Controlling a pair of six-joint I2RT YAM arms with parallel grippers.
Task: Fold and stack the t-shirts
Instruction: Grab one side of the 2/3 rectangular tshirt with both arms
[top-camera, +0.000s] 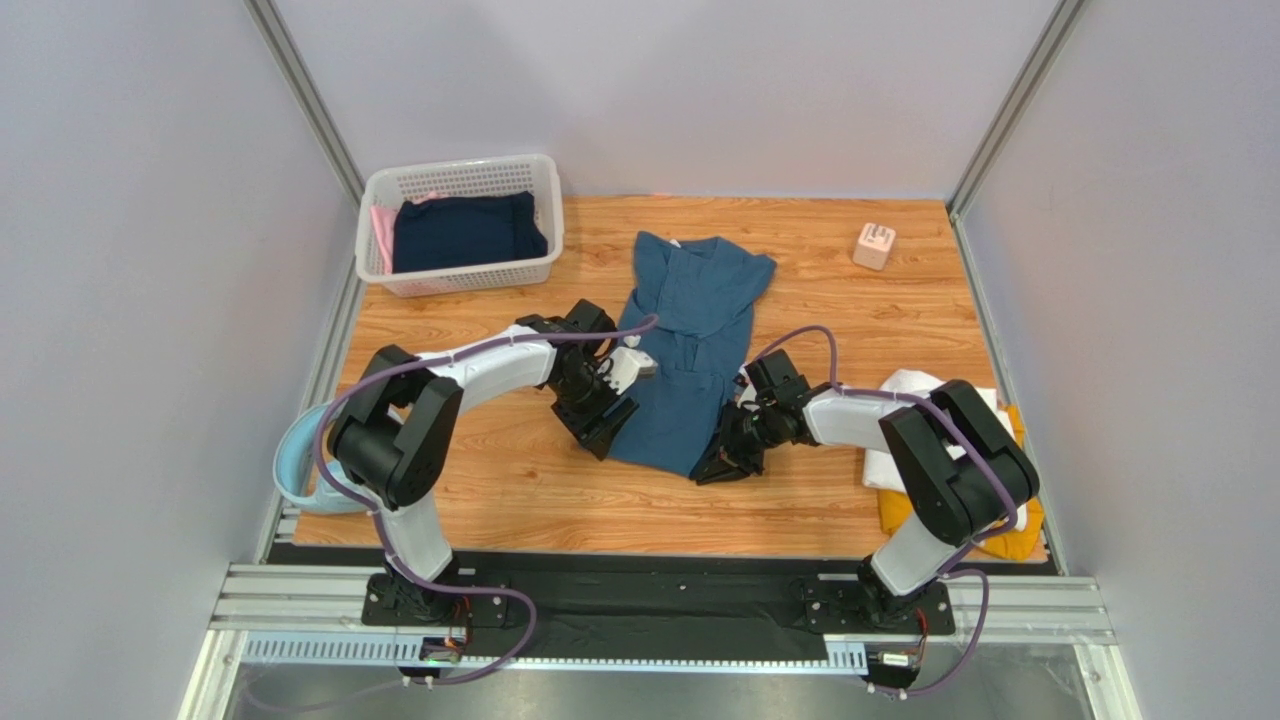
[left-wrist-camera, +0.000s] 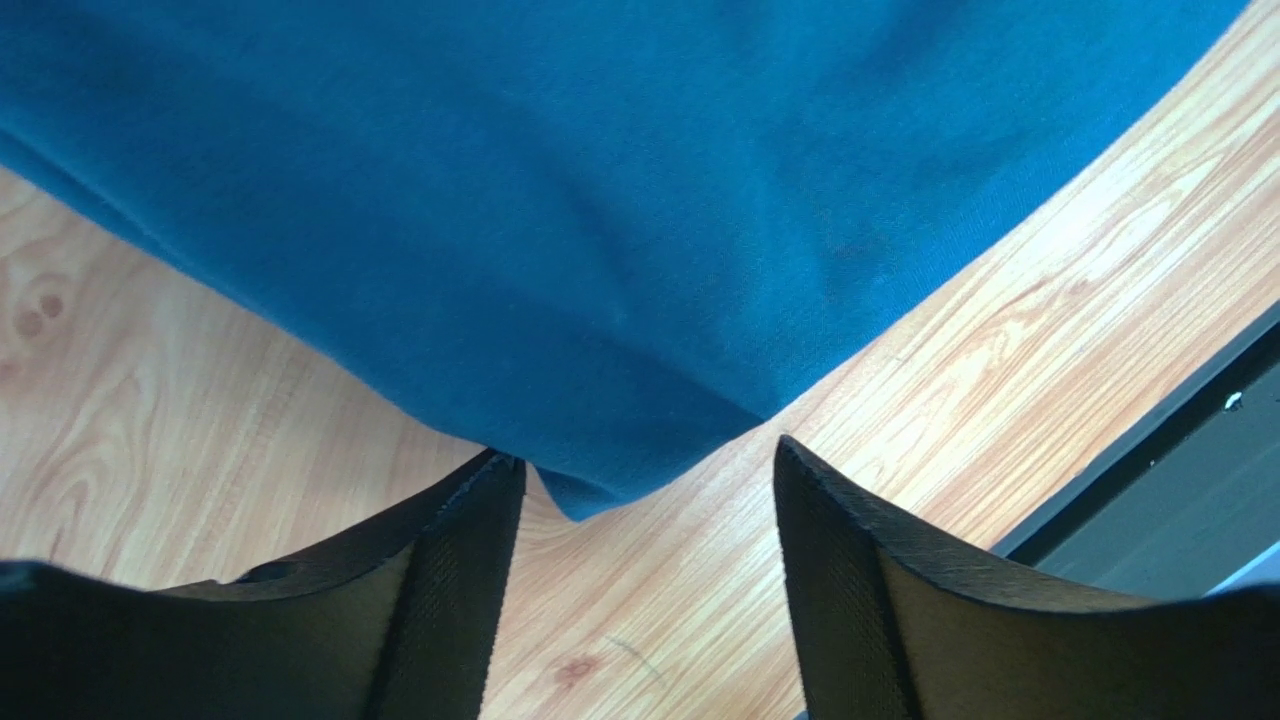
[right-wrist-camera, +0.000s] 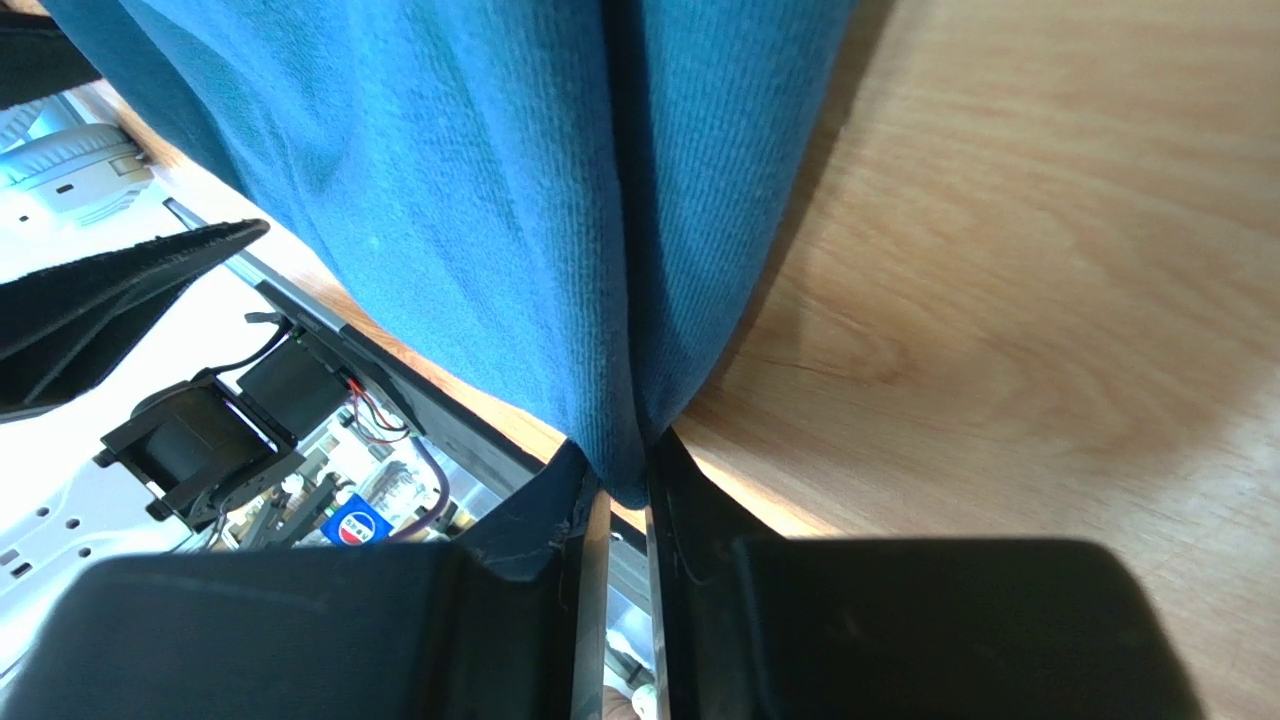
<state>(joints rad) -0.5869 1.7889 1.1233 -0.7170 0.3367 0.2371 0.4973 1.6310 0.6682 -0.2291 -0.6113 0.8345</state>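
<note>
Our right gripper (right-wrist-camera: 624, 477) pinches the hem of the teal t-shirt (top-camera: 684, 353), which runs lengthwise away from both tools. Our left gripper (left-wrist-camera: 646, 488) stands spread, with the shirt's near corner just ahead between its fingers, unclamped. Only the top view shows the folded white and mustard tees (top-camera: 914, 393) behind the right gripper.

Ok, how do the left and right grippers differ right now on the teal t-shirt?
The left gripper has its jaws open; the right gripper has them shut. The left only brackets a corner of the teal t-shirt without pinching it, while the right clamps a fold of the cloth. Both are at the shirt's near end, one on each side.
</note>
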